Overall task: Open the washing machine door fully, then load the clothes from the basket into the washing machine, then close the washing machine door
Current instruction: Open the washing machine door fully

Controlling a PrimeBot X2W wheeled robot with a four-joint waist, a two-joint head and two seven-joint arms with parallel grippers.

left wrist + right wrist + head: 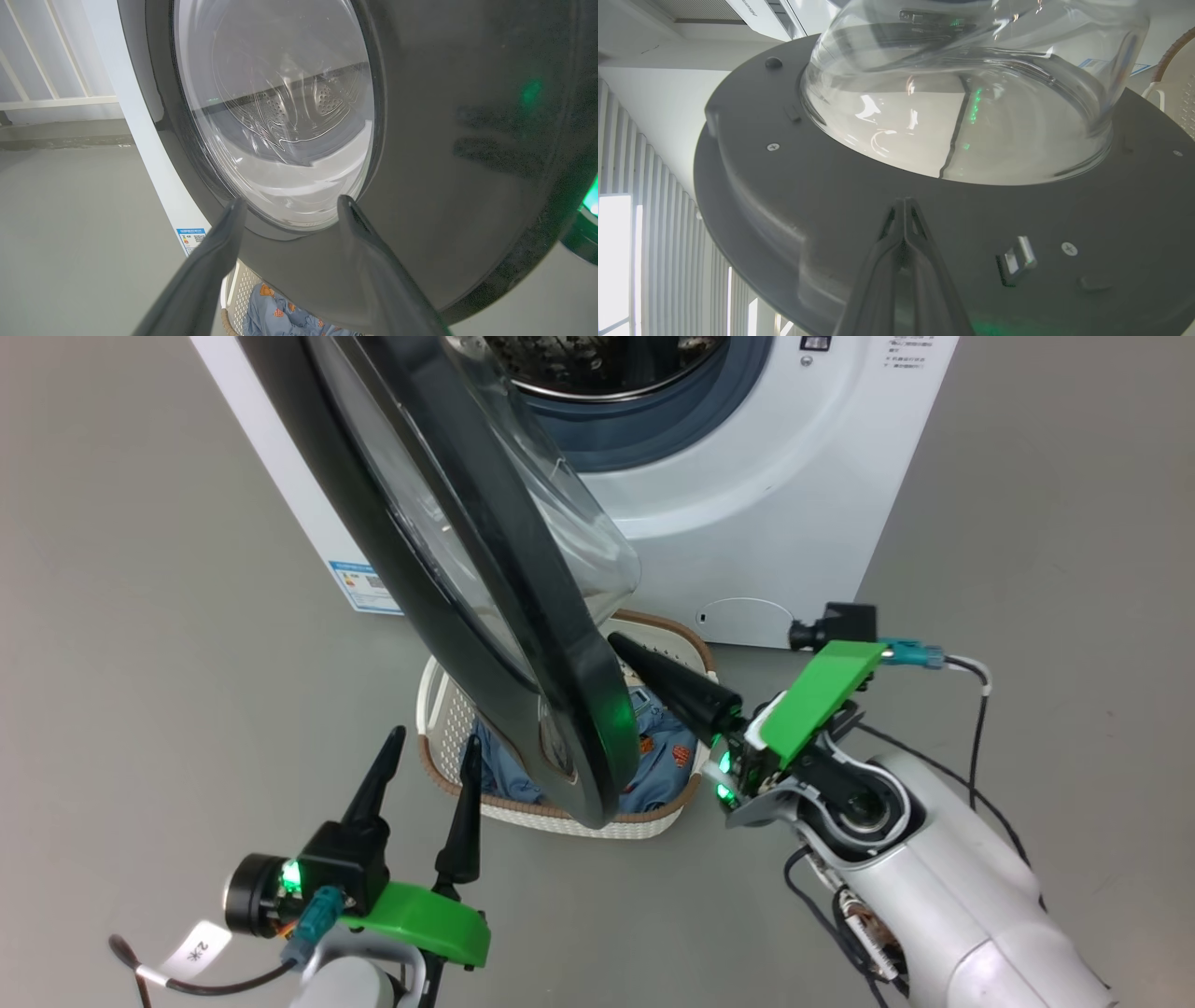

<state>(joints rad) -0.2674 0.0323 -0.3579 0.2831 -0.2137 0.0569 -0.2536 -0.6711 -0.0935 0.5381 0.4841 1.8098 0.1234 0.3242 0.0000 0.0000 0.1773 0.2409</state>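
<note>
The washing machine door (485, 597), black ring around a clear glass bowl, stands swung out from the white washing machine (747, 476), its lower edge over the basket (448, 709). Light blue clothes (663, 756) lie in the basket. My right gripper (618, 642) is shut, its tips pressed against the door's inner grey face (822, 196) just below the glass bowl (971, 102). My left gripper (434, 742) is open on the door's outer side, empty, beside the basket's left rim. In the left wrist view the open fingers (219, 252) frame the door's window (280, 116).
Grey floor (140, 616) lies all around. The drum opening (607, 373) with its grey-blue seal shows at the top. A round flap (747, 616) sits low on the machine's front. A white railing (46, 93) stands behind the machine's left side.
</note>
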